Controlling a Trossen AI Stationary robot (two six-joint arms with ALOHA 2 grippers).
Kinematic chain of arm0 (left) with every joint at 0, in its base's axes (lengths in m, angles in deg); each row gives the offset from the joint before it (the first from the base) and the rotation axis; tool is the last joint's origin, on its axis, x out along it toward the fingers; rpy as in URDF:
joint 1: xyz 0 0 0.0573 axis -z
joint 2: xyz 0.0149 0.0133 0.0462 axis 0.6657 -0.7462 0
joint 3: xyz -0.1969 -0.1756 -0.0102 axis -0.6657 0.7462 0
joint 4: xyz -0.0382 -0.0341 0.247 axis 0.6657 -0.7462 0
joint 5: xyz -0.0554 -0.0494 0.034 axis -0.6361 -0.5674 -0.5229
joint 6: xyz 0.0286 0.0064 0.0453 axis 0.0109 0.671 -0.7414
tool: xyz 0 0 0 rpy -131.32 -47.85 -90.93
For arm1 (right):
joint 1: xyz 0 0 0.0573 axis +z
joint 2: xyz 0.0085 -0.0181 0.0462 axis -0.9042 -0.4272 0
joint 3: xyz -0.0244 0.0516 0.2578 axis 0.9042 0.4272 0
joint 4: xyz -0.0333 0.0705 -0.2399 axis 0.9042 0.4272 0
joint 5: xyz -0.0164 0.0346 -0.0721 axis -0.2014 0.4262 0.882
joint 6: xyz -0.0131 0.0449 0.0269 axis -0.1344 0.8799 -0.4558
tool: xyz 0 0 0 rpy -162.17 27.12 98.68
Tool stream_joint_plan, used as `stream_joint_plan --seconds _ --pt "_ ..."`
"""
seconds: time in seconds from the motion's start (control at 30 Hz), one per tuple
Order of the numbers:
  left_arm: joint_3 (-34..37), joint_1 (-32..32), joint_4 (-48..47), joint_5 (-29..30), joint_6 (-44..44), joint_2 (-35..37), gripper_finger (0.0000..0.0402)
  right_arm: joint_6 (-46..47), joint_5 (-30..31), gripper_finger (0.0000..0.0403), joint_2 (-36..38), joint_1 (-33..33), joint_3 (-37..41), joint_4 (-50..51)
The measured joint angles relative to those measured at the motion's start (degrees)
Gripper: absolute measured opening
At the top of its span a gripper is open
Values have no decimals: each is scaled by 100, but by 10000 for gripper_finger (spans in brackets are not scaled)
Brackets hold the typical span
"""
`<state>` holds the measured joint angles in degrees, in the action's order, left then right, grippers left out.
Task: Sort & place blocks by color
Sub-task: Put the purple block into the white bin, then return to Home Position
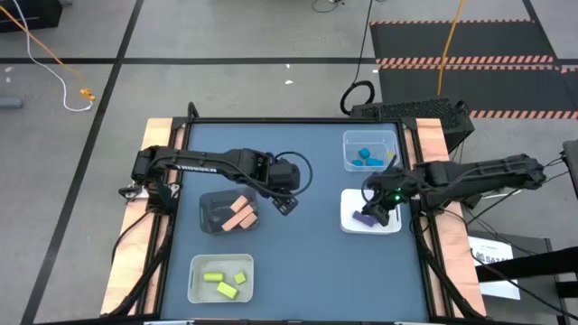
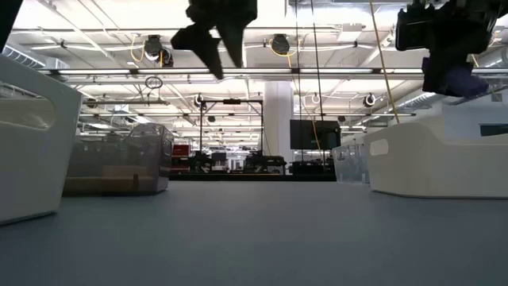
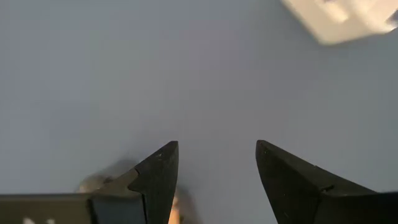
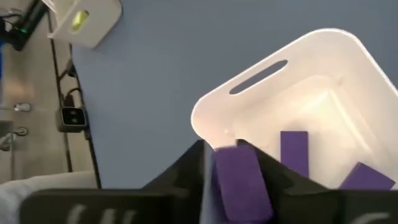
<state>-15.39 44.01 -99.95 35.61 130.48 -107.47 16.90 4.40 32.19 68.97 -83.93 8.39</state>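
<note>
Right wrist view, right gripper (image 4: pixel 235 163) clamping purple block (image 4: pixel 239 183), seemingly above white bin (image 4: pixel 249 78)

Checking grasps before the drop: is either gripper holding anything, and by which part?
The right gripper pinches a purple block by its two side faces, above the white bin. The left gripper is open and holds nothing.

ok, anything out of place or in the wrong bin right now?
Nothing stands out. Salmon blocks sit in the dark bin, yellow-green and blue in their own bins. The right tool holds a purple block above the white bin that has other purple pieces. The left tool is open, empty.
</note>
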Motion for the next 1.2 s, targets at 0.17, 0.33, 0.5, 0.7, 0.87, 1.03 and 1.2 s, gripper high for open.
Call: stream_joint_plan --seconds 0.17,0.33,0.5,0.7,0.87,1.03,1.2 --pt "0 1 -670 -2 0 0 216 -14 1 155 -146 -1 0 53" --pt "0 46 -891 -59 -277 92 216 -39 -35 210 -138 -53 0 100" --pt "4 167 -1082 125 -555 564 216 -130 -8 231 43 -133 -2 67" --pt "332 311 -1157 823 -438 1632 216 -484 759 225 180 -163 -2 -3" --pt "1149 595 -1173 1303 207 2833 216 -715 1549 222 228 -163 -2 -59" --pt "2313 1019 -992 1903 1199 4163 216 -928 2090 222 233 -163 -2 -97" --pt "3660 1392 21 2277 1533 5327 216 -1276 2117 222 233 -165 -2 -578"
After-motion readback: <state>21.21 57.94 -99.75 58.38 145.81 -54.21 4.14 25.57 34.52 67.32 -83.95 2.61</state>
